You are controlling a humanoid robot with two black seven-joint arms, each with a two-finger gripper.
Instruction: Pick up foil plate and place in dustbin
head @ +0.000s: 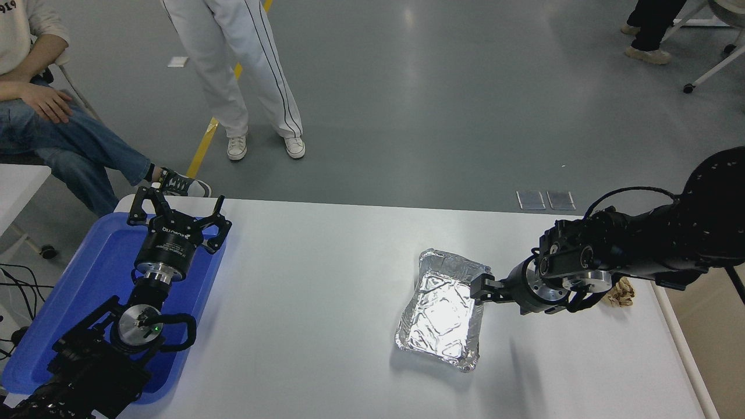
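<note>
The foil plate is a shiny silver rectangular tray lying flat on the white table, right of centre. My right gripper comes in from the right, low over the table, with its tip at the plate's right rim near the far corner. It is open and not gripping the rim. The dustbin is a cream bin with a tan inside, at the table's right edge, partly behind my right arm. My left gripper is parked open over the blue tray at the lower left.
A blue tray lies on the table's left end. A crumpled tan paper ball sits just behind my right wrist, near the bin. One person sits at the far left and another stands beyond the table's far edge.
</note>
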